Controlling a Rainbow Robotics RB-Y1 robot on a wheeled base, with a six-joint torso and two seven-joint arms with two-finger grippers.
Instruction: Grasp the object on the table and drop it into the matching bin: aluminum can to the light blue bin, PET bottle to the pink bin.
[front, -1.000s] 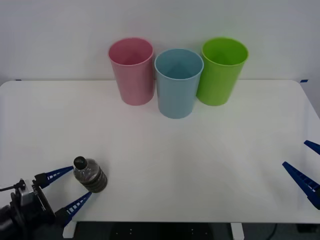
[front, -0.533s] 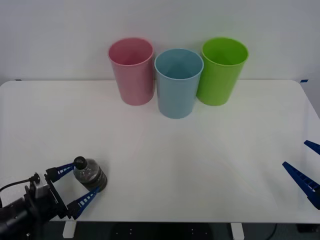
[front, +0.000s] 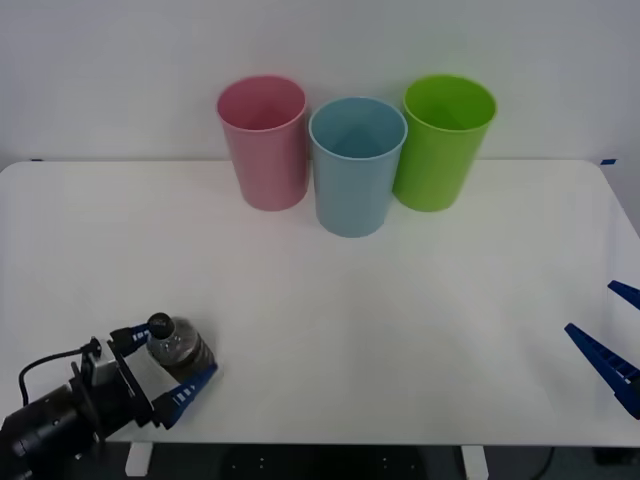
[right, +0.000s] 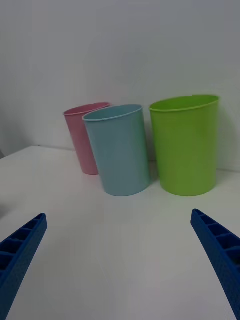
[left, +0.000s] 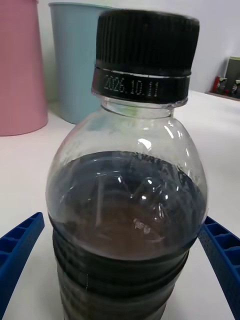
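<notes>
The PET bottle (front: 178, 345), small and clear with a black cap and dark liquid, stands upright near the front left edge of the white table (front: 400, 290). My left gripper (front: 172, 353) is open and straddles it, one blue finger on each side. The left wrist view has the bottle (left: 125, 200) close up between those fingers (left: 17, 250), which sit just off its sides. The pink bin (front: 264, 140) and light blue bin (front: 356, 165) stand at the back centre. My right gripper (front: 590, 306) hangs open at the table's right edge.
A lime green bin (front: 442, 140) stands right of the light blue one, the three cups nearly touching in a row. The right wrist view has the pink bin (right: 85, 140), the light blue bin (right: 120, 150) and the green bin (right: 186, 145) ahead across bare tabletop.
My left gripper has slid forward along the table so its fingers now reach past both sides of the bottle. The bottle and the right arm stayed put.
</notes>
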